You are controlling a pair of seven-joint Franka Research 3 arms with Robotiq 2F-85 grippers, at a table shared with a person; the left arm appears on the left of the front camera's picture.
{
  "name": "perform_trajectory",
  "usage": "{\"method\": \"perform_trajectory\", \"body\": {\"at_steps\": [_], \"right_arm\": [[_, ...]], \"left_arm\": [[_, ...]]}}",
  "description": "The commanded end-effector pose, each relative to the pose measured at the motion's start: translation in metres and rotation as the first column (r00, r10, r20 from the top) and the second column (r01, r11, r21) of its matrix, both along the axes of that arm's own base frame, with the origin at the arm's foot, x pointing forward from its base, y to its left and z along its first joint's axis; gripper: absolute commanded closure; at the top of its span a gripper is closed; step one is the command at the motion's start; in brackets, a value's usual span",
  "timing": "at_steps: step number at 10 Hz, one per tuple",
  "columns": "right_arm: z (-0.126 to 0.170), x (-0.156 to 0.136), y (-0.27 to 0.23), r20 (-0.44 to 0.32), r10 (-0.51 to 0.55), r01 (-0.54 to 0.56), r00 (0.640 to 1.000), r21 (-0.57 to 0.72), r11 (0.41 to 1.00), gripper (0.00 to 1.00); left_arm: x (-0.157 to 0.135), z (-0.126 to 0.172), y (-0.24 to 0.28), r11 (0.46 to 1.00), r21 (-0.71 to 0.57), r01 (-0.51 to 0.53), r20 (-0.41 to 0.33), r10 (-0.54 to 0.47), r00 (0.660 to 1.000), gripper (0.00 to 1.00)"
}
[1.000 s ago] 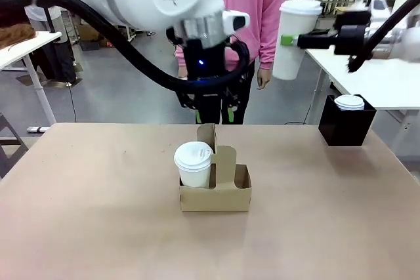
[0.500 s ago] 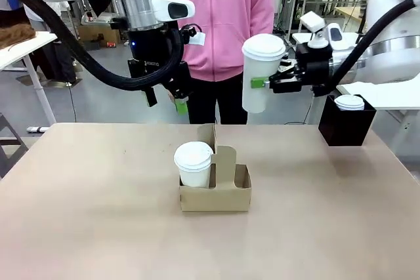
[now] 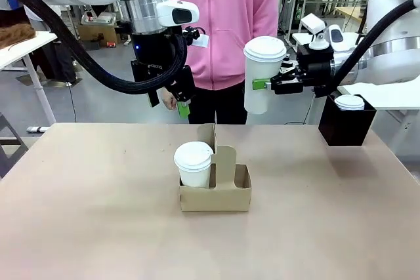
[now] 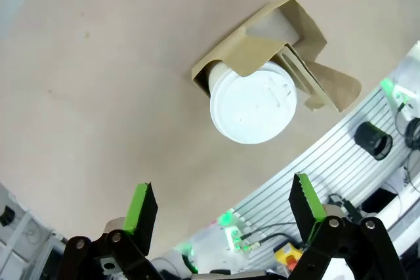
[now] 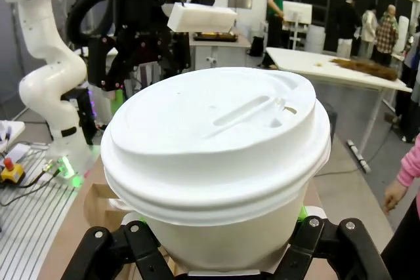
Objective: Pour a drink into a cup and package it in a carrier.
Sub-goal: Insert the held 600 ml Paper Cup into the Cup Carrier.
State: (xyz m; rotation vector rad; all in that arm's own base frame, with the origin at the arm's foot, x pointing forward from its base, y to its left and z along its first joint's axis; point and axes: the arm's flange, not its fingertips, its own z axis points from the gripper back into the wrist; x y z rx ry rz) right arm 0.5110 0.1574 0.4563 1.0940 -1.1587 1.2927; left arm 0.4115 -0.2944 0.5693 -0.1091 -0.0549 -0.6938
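Note:
The tall white paper cup [image 3: 262, 63], capped with a white lid [image 5: 216, 129], hangs in the air right of and above the carrier, with my right gripper [image 3: 270, 85] shut on its side. The brown cardboard carrier [image 3: 223, 191] stands mid-table; its left slot holds a shorter lidded white cup [image 3: 193, 162] and its right slot is vacant. My left gripper [image 3: 169, 103] hovers open above and left of the carrier. In the left wrist view the left gripper [image 4: 223, 201] looks down on the carrier [image 4: 252, 37] and the short cup [image 4: 252, 103]. The jug of drink is out of view.
A black square box [image 3: 346, 126] with a white lid [image 3: 349, 101] on top sits at the table's far right. A person in a pink top [image 3: 223, 24] stands at the far edge. Bare tabletop [image 3: 98, 195] lies left of and in front of the carrier.
The left arm has swung to the left, away from above the carrier. The right gripper has carried the tall cup leftward and lower, toward the middle of the table.

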Motion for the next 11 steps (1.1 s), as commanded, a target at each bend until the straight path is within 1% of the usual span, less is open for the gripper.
{"method": "perform_trajectory", "body": {"at_steps": [1,2,3,4,5,6,8,9,11], "right_arm": [[-0.005,0.000,0.004,-0.015,0.081,-0.080,0.997,0.053,0.995,0.19],[-0.012,-0.002,0.011,-0.024,0.134,-0.131,0.991,0.091,0.987,0.19],[-0.021,-0.004,0.019,-0.027,0.158,-0.154,0.987,0.110,0.982,0.19],[-0.030,-0.005,0.031,-0.031,0.211,-0.205,0.977,0.136,0.969,0.19],[-0.039,-0.008,0.040,-0.029,0.253,-0.246,0.967,0.148,0.958,0.19],[-0.046,-0.013,0.047,-0.029,0.286,-0.278,0.958,0.154,0.948,0.19],[-0.059,-0.024,0.060,-0.054,0.339,-0.328,0.939,0.151,0.932,0.19],[-0.063,-0.029,0.062,-0.058,0.355,-0.344,0.933,0.139,0.929,0.19],[-0.067,-0.039,0.061,-0.076,0.404,-0.393,0.912,0.122,0.911,0.19]], "left_arm": [[0.007,-0.006,0.021,0.996,-0.058,0.066,0.024,-0.065,0.998,0.00],[0.009,-0.010,0.042,0.987,-0.099,0.123,0.012,-0.123,0.992,0.00],[0.012,-0.016,0.062,0.979,-0.134,0.155,0.012,-0.155,0.988,0.00],[0.014,-0.021,0.082,0.967,-0.163,0.193,0.020,-0.193,0.981,0.00],[0.017,-0.026,0.103,0.947,-0.213,0.242,0.060,-0.234,0.970,0.00],[0.018,-0.030,0.124,0.923,-0.270,0.274,0.106,-0.255,0.961,0.00],[0.019,-0.045,0.161,0.870,-0.319,0.376,0.184,-0.332,0.925,0.00],[0.018,-0.052,0.174,0.845,-0.337,0.416,0.200,-0.368,0.908,0.00],[0.017,-0.064,0.197,0.811,-0.378,0.446,0.204,-0.397,0.895,0.00]]}}
